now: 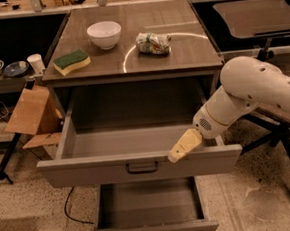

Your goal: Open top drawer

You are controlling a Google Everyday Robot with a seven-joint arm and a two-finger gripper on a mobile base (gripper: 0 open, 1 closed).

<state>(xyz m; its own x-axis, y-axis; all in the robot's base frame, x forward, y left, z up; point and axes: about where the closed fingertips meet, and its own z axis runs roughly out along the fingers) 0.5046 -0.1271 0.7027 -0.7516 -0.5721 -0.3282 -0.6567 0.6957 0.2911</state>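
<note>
The grey cabinet's worktop [141,62] fills the picture from 10 to 2 o'clock. The white arm [263,85] comes in from 3 o'clock and slopes down across the cabinet's right side. Below the worktop, at the centre, the top drawer [89,169] stands pulled well out, its deep box bare inside. Under it at 6 o'clock a lower drawer [147,207] is also open, though less far. A chair base [288,161] stands at 4 o'clock, behind the arm. Folded cardboard [32,114] leans against the cabinet at 9 o'clock. On the worktop sit a white bowl [104,34] at 11 o'clock, a crumpled packet [153,42] at 12, and a green-topped sponge [72,61] at 10. The hand [184,145] points down-left at 4 o'clock, its tip at the drawer front's upper edge, just right of the dark handle [142,167]. I cannot tell whether the hand is apart or together.
</note>
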